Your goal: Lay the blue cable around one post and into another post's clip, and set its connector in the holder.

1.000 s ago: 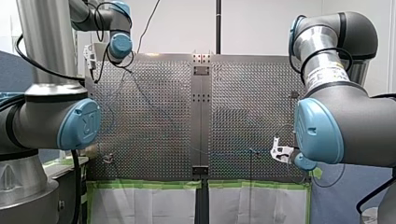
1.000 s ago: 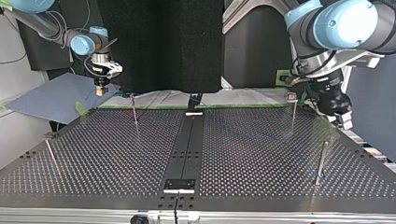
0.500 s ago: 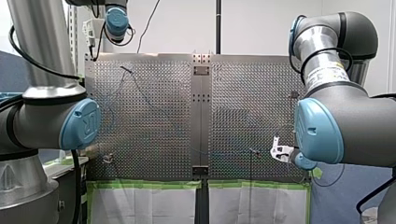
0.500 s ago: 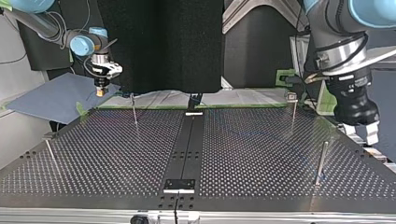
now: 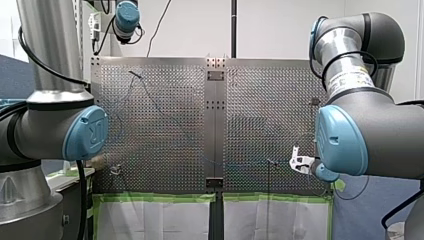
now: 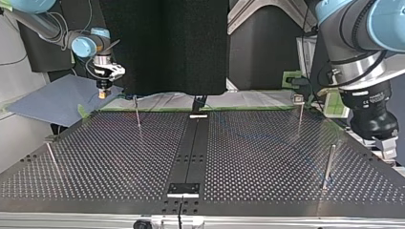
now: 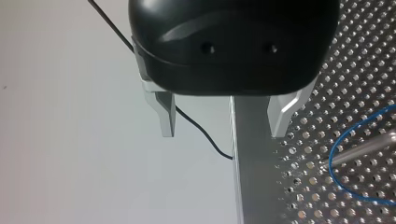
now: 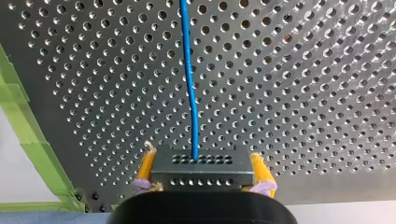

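Right gripper [image 8: 201, 157] pinches the connector [image 8: 201, 170] between its yellow pads [image 8: 146, 164], at the corner of the table [image 8: 303, 93] nearest that arm's base. From the connector the blue cable [image 8: 188, 84] runs straight ahead, its long axis pointing away from the fingers and out across the perforated surface toward the opposite corner, where it curves by the foot of a post [image 7: 366, 145] (no clip is plain to me). Left gripper [image 7: 224, 116] hangs past that far edge, metal fingers spread and empty. Seating the connector looks like my right arm's job; I cannot pick out the holder.
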Tool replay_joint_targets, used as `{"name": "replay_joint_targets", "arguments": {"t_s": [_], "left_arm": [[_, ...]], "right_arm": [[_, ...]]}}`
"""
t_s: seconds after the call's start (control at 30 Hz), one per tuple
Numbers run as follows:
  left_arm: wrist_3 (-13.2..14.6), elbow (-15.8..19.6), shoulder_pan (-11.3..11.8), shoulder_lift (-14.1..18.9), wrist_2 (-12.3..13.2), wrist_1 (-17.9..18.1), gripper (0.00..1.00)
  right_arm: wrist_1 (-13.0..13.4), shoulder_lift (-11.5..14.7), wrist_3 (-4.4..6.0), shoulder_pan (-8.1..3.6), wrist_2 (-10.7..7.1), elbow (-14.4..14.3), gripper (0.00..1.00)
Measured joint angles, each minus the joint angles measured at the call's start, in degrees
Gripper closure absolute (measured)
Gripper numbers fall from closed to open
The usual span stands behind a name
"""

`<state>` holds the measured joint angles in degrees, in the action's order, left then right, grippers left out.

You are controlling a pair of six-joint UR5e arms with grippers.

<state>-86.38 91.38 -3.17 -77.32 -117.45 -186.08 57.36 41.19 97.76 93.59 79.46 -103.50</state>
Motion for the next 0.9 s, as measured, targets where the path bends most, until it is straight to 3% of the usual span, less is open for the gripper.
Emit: {"name": "replay_joint_targets", "arguments": {"t_s": [0.23,0.57,0.9], "left_arm": [[0.9,-1.9,-0.7,-1.9,1.0,-2.9,0.02],[2.0,1.1,-1.0,-3.5,1.0,-8.1,0.02],[2.3,1.3,-1.1,-3.5,0.9,-13.1,0.02]], "right_arm": [[-0.1,0.0,-0.01,-0.09,0.00,0.0,1.00],[-0.1,0.0,0.07,-0.11,0.00,0.0,1.00],[-0.1,0.0,0.12,-0.14,-0.16,0.0,1.00]]}}
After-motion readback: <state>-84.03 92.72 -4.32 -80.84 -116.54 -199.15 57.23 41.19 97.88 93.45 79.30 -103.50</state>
